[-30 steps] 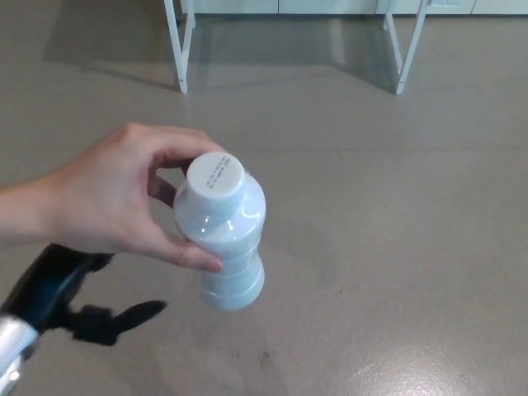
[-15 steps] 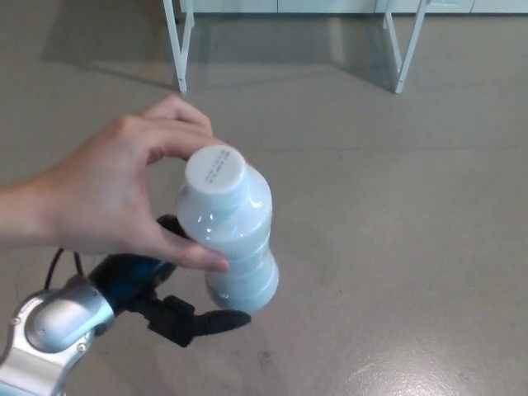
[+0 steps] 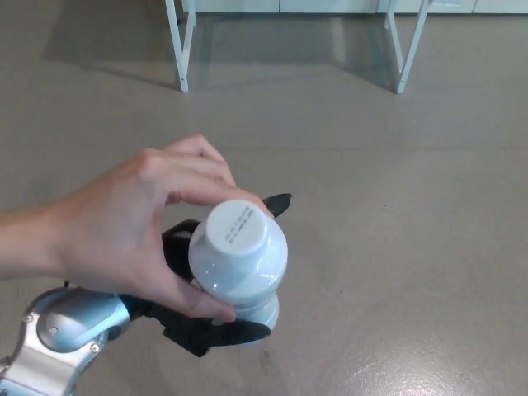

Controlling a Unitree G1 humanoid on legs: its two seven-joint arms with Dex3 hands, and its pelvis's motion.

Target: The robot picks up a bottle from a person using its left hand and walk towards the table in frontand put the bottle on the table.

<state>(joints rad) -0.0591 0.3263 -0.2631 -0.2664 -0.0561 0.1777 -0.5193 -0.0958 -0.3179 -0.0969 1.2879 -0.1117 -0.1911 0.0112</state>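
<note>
Bottle: you see the white bottle (image 3: pixel 239 257) held up by a person's hand (image 3: pixel 124 235) over the floor (image 3: pixel 404 214) | left hand (image 3: pixel 180 246): black fingers spread wide around the bottle | right hand: you can't see it

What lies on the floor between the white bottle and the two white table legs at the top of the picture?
Nothing. In the head view the floor between the bottle and the table legs is bare.
</note>
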